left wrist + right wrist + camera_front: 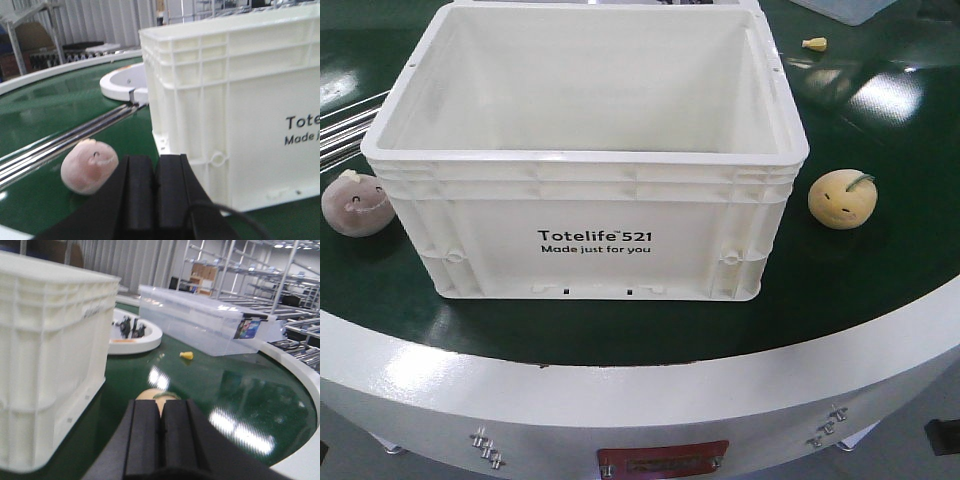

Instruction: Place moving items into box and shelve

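Note:
The white box (pixel 585 160) marked "Totelife 521" stands empty on the green belt. A pink plush ball (pixel 358 203) lies to its left and a yellow plush ball (pixel 842 197) with a green stem to its right. In the left wrist view my left gripper (pixel 156 159) is shut and empty, low beside the box (pixel 235 100), with the pink ball (pixel 89 166) just ahead to the left. My right gripper (pixel 160 403) is shut and empty too; the yellow ball (pixel 151 394) peeks out just beyond its tips, and the box (pixel 45 350) is on its left.
A small yellow item (pixel 814 43) lies farther back on the belt, near a clear plastic bin (pixel 200 325). Metal rails (pixel 60 142) run left of the box toward a white round hub (pixel 135 335). The table's white rim (pixel 640 390) curves along the front.

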